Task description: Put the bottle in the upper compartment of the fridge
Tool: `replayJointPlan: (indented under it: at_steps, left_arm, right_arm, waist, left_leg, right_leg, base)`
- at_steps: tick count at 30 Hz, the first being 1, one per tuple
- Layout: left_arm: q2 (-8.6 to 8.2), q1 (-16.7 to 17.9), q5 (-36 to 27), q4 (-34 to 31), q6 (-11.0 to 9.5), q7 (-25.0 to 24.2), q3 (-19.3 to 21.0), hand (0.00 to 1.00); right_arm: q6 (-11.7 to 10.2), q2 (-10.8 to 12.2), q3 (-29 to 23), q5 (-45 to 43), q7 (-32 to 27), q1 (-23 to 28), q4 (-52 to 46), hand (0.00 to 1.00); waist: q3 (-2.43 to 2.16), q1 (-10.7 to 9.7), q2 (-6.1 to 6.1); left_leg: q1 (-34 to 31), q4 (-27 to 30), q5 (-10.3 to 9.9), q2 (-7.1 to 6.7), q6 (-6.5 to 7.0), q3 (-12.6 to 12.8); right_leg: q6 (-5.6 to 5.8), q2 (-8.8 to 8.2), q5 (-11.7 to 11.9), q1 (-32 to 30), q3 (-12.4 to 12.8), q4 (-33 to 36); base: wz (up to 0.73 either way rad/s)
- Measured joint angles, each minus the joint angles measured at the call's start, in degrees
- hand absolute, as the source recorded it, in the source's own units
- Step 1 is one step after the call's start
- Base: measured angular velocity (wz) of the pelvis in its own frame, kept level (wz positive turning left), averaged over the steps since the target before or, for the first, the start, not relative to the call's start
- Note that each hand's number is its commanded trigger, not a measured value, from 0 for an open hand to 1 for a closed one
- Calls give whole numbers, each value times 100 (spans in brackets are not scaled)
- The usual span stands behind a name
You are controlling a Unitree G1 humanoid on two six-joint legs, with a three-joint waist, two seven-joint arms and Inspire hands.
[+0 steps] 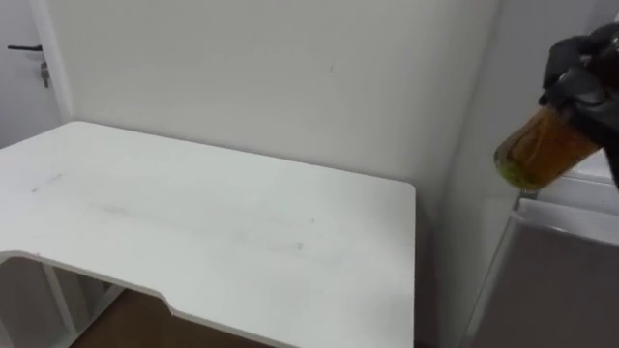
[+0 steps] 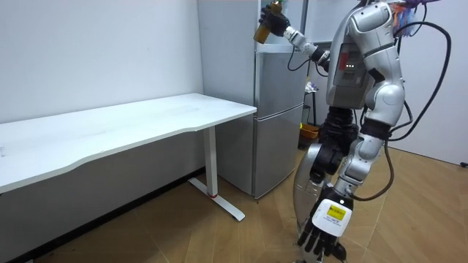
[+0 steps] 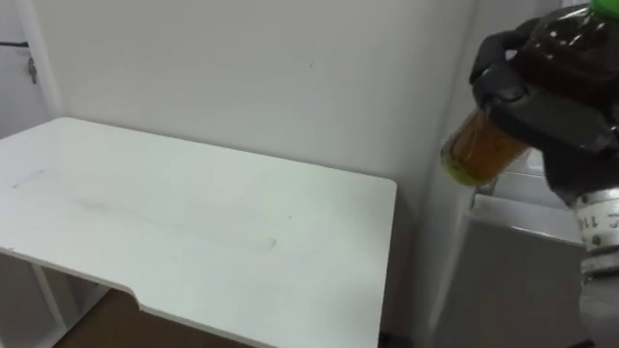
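**A:** Nearest us in the left eye view is our right hand point(image 1: 580, 72), its fingers wrapped round the bottle point(image 1: 542, 150). What lies around it?

**B:** Straight below the hand we see the grey fridge point(image 1: 561, 280). Down to the hand's left is the white table point(image 1: 213, 222), pushed against the wall point(image 1: 290, 77).

**A:** And in the right eye view?

**B:** We see the bottle tilted in the hand. Its amber base sticks out below and left of the fingers, and its green cap shows above them.

**A:** What about the room view?

**B:** We stand just beside the fridge with the right arm raised. The hand holds the bottle high, in front of the fridge's upper part. Our left hand point(image 2: 322, 234) hangs far below by the leg, with its fingers loose.
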Motion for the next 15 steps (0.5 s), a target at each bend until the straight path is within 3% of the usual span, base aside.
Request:
replayJointPlan:
  at_steps: [10,15]
  left_arm:
    - [-34,-64,7,67,-113,247,0,0]
    - [-78,-102,4,134,-110,219,0,0]
  right_arm:
    - [-132,-5,-652,4,-956,0,-150,100]
    - [-134,-6,-832,-176,-1337,0,-39,100]
  waist:
    - [-21,-241,184]
    - [23,-294,192]
  left_leg:
    - [21,6,-20,53,7,181]
    - [185,-61,-35,92,-15,311]
  right_leg:
    - [-11,27,44,-81,184,31]
    - [-13,61,44,-30,333,30]
  base:
    - [-10]
    - [-15]
